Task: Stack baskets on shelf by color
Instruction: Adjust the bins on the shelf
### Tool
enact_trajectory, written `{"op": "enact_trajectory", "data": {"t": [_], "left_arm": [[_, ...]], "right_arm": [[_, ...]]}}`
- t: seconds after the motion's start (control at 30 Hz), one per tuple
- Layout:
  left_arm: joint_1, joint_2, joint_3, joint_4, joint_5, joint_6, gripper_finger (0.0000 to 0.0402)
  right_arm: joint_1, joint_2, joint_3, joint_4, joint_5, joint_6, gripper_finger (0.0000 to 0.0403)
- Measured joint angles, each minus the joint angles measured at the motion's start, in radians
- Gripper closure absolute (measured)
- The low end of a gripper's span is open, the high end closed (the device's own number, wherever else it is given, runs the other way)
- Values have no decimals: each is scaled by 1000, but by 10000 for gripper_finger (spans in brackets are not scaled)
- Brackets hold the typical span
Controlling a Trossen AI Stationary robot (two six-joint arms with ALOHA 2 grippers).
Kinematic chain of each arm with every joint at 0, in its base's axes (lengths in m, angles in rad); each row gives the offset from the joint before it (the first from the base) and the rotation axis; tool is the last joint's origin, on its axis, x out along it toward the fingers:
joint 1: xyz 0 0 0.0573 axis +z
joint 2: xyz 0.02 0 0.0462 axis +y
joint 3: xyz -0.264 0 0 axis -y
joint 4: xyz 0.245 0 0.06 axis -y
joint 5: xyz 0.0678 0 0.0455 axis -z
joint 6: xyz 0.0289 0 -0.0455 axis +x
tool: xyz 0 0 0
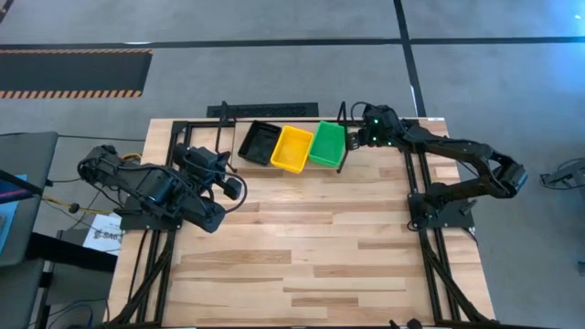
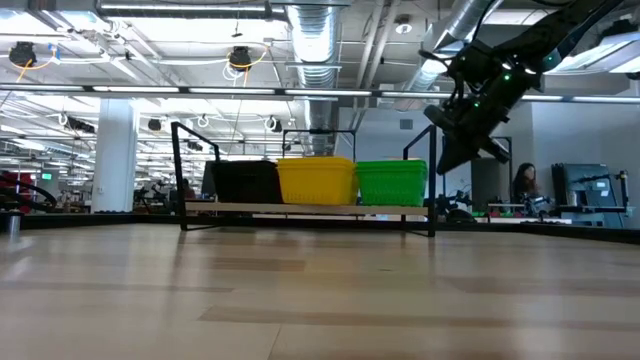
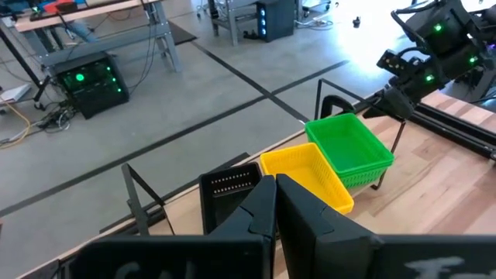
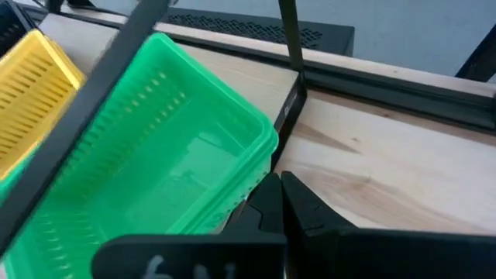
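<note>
A black basket [image 1: 260,142], a yellow basket [image 1: 292,148] and a green basket [image 1: 327,144] stand side by side on the shelf [image 2: 300,209] at the table's far edge. They rest on their bottoms, black at the left and green at the right. My right gripper [image 1: 351,139] is shut and slants down beside the green basket's right end [image 4: 260,147], just outside the shelf's right upright [image 2: 432,180]. My left gripper [image 1: 239,189] is shut. It waits raised over the table's left part, pointing toward the shelf, with nothing in it. My right gripper's shut fingertips [image 4: 267,194] stand at the far right corner of the green basket's rim [image 4: 267,143], coming slanted from the table's right. Whether they touch the rim cannot be told. The basket sits level on the shelf.
Bare wooden tabletop [image 1: 311,247] spreads from the shelf to the near edge. Black frame rails [image 1: 430,256] run along both sides under the arms. A black grille [image 1: 265,110] lies beyond the far edge. A person [image 2: 522,185] sits far off in the room.
</note>
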Motion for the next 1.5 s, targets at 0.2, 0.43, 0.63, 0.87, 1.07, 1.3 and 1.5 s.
{"op": "enact_trajectory", "data": {"t": [0.2,0.43,0.63,0.87,1.07,1.3,1.5], "left_arm": [[0,0,0,0,7,0,401],[100,15,-1,5,55,27,401],[323,78,-1,112,217,285,401],[622,224,-1,392,478,816,401],[814,325,-1,377,659,948,401],[961,395,-1,332,900,1001,401],[970,437,-1,359,920,1038,401]], "right_arm": [[-17,-56,1,-24,-73,6,403],[24,-275,104,-111,-185,5,403],[127,-448,234,-118,-227,1,403],[314,-539,318,-82,-228,-29,403],[444,-555,320,-22,-215,-52,403],[501,-551,320,-24,-153,-79,403],[500,-543,320,-21,-151,-81,403]]}}
